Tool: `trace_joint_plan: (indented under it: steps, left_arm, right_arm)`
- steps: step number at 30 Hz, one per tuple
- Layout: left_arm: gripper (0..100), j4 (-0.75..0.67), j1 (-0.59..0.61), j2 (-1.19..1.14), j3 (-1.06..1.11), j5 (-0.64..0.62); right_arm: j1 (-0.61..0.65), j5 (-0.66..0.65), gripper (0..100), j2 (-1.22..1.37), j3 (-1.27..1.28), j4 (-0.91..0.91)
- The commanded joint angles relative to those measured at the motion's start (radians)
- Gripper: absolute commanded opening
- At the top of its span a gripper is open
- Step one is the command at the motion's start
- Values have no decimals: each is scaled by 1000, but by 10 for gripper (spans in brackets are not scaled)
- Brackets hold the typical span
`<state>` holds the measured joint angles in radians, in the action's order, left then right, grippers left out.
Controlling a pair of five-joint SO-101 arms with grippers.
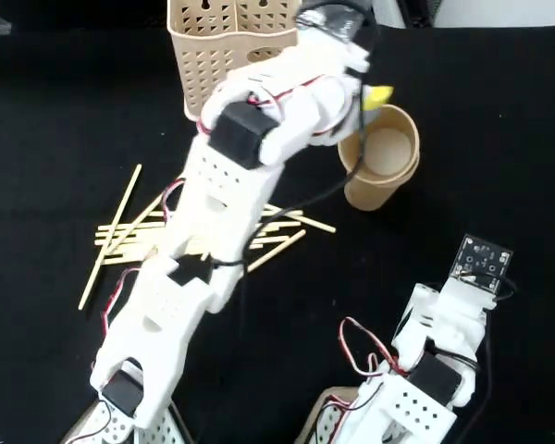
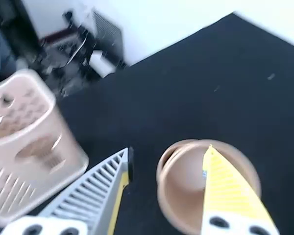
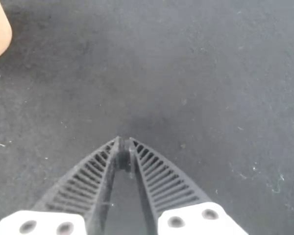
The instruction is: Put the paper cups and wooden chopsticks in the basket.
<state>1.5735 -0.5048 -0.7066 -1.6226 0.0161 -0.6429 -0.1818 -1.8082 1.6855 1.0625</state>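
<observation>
One beige perforated basket point(image 1: 224, 65) stands at the far edge of the black table point(image 1: 499, 139), its inside split by a divider. Two paper cups point(image 1: 381, 153), one nested in the other, stand upright on the cloth just beside the basket. A loose scatter of wooden chopsticks point(image 1: 111, 236) lies nearer the arms; the left arm point(image 1: 213, 231) stretches across them, so I cannot count them exactly. The left gripper point(image 1: 370, 104) hovers at the cups' rim. Its wrist camera shows what the overhead one hides: the left gripper point(image 2: 169, 152) is spread wide, its yellow finger point(image 2: 225, 191) above the cup point(image 2: 186, 181) mouth and its white finger point(image 2: 93, 191) outside the wall, gripping nothing, with the basket point(image 2: 24, 147) just beside. The right arm point(image 1: 439, 342) sits folded near its base, well apart from the cups. The right gripper point(image 3: 123, 147) has its fingers pressed together, empty, over bare cloth point(image 3: 210, 73).
</observation>
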Motion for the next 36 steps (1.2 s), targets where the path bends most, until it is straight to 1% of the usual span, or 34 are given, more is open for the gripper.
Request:
trace_joint_plan:
  steps: [1, 2, 4, 6, 8, 12, 15, 19, 24, 27, 31, 34, 36]
  left_arm:
    - [245, 160, 87, 57, -42, 0]
    - [245, 193, 104, 69, -35, -2]
    - [235, 192, 150, 95, -15, -6]
    - [202, 192, 179, 153, 5, -5]
    - [175, 192, 176, 241, 42, -2]
    - [163, 192, 154, 439, 242, 57]
    - [163, 190, 168, 597, 455, 61]
    - [163, 189, 245, 809, 773, 61]
    - [163, 178, 326, 1086, 1210, 71]
    - [163, 101, 374, 1270, 1475, 106]
    - [163, -44, 472, 1514, 1848, 106]
    - [164, -152, 549, 1651, 2115, 121]
    - [164, -196, 590, 1715, 2255, 149]
  right_arm:
    - [21, 2, 20, -71, -22, -25]
    - [21, 2, 28, -71, -50, -26]
    - [21, 2, 41, -70, -136, -21]
    - [34, 0, 48, -61, -257, -18]
    - [44, -35, 47, -54, -371, -18]
    - [110, -58, 47, 71, -559, -26]
    - [155, -52, 47, 260, -734, -23]
    - [190, 9, 47, 559, -1007, -20]
    - [273, 9, 49, 905, -1314, -17]
    - [336, -15, 49, 1106, -1477, 38]
    - [431, -64, 50, 1362, -1730, 201]
    - [463, -86, 50, 1543, -1916, 296]
    - [466, -120, 51, 1650, -2034, 341]
